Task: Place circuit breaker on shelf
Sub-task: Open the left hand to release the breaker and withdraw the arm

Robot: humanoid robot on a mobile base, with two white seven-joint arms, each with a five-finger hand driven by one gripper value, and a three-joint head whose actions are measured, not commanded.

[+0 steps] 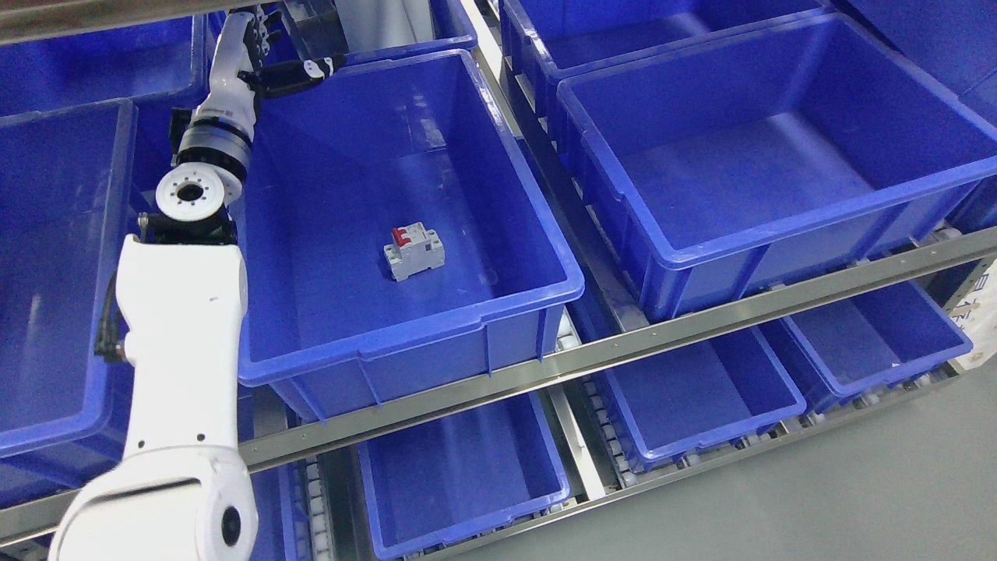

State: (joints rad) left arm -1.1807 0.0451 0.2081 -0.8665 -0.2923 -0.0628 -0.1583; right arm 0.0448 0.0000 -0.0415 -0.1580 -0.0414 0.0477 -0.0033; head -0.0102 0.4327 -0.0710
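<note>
Grey circuit breaker (413, 251), red switch, in blue bin (498, 195)

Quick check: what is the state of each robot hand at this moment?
Left hand: open, holding nothing, raised over the far left corner of the blue bin; circuit breaker lies inside it.
Right hand: not in view.

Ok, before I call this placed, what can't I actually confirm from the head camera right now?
- Left hand: up at the bin's far corner, its fingers in view near the top edge; open or shut is unclear.
- Right arm: out of view entirely.
- Circuit breaker: lies on the floor of the blue bin, but its label and switch position are too small to read.
- Lower bins: interiors partly hidden by the metal rail.
</note>
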